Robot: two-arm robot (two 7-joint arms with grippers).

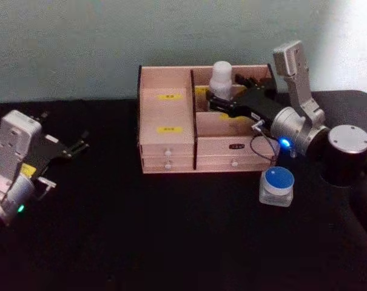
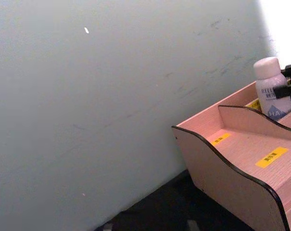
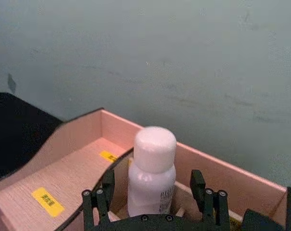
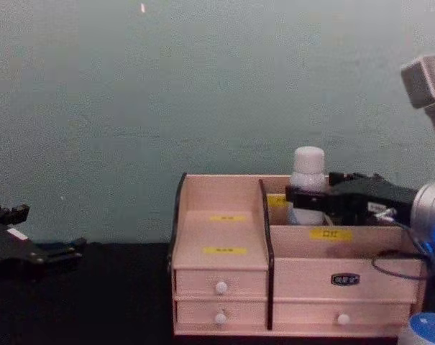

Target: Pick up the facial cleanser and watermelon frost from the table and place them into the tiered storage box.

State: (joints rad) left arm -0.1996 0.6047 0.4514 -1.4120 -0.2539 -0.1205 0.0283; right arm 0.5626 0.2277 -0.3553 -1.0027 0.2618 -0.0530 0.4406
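Squat clear blue-lidded jar of watermelon frost (image 1: 276, 186) sits on the black worktop (image 1: 171, 242) near its right edge, just before the pale pink wooden tiered storage box (image 1: 165, 145). Tall white facial cleanser bottle (image 1: 221, 77) stands upright in its middle right compartment. The right end effector (image 3: 152, 179) straddles it, jaws wide, not touching. Left end effector (image 1: 82, 140) idle, spread, by the left edge. Jar likely light, rigid, slick — grip its sides under the lid.

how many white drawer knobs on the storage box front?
3. On the tiered storage box front: upper left knob, lower left knob, lower right knob. The upper right front carries a dark plate and no visible knob.
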